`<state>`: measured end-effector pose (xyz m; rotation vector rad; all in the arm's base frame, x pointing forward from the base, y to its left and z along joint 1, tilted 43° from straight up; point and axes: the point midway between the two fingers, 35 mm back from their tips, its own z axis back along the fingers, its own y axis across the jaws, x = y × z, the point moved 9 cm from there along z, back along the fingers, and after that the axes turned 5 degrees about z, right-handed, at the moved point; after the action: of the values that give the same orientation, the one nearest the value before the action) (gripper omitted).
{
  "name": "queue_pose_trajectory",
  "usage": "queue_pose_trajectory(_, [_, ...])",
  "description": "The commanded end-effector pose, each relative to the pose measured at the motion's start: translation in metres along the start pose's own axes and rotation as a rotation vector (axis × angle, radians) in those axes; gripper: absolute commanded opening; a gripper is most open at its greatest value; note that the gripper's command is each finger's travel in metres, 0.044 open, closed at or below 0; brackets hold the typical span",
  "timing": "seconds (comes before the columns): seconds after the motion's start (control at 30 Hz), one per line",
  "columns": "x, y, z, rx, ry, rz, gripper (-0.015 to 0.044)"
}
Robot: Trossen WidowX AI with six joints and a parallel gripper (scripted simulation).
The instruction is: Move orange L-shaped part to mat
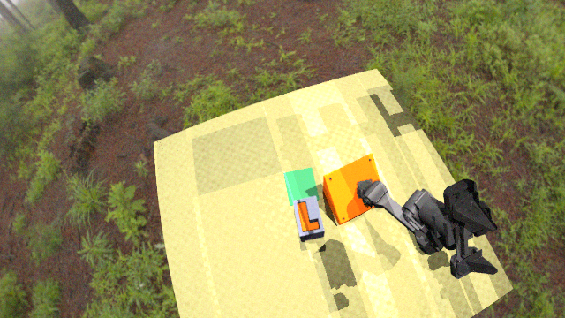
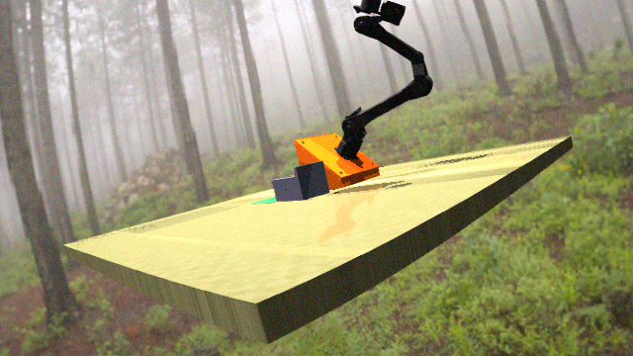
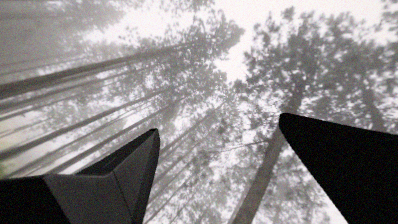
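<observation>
The orange L-shaped part (image 1: 304,215) lies in the pocket of the grey tray (image 1: 312,204) (image 2: 287,191), its L-shaped end toward the lower side in the top view. It looks flat there; its fit is too small to judge closely. The exterior view shows the tray's side walls, not the pocket. The green mat (image 1: 299,182) (image 2: 263,201) lies beside the tray with nothing on it. My gripper (image 1: 493,248) (image 3: 219,127) is open and empty, high up and well away from tray and mat. In the exterior view its fingers are out of frame.
A large orange sloped block (image 1: 342,190) (image 2: 321,148) stands beside the tray and mat and carries the arm's base. The arm rises from it, away from the tray. The pale yellow table (image 1: 238,247) (image 2: 208,252) shows several shadows. The wrist view shows only trees and sky beyond the fingers.
</observation>
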<state>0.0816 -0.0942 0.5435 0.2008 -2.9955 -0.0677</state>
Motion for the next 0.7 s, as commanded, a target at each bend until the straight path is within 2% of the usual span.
queue_pose_trajectory(0.0, [-0.002,-0.001,0.000,-0.003,0.006,-0.008,0.0374])
queue_pose_trajectory(0.13, [-0.023,-0.019,0.005,-0.104,0.087,0.004,0.0269])
queue_pose_trajectory(0.23, [-0.057,-0.041,0.014,-0.237,0.229,0.019,0.0190])
queue_pose_trajectory(0.27, [-0.069,-0.049,0.018,-0.277,0.294,0.027,0.0180])
queue_pose_trajectory(0.43, [-0.120,-0.077,0.044,-0.415,0.592,0.055,0.0180])
queue_pose_trajectory(0.67, [-0.194,-0.096,0.105,-0.521,1.106,0.039,0.0180])
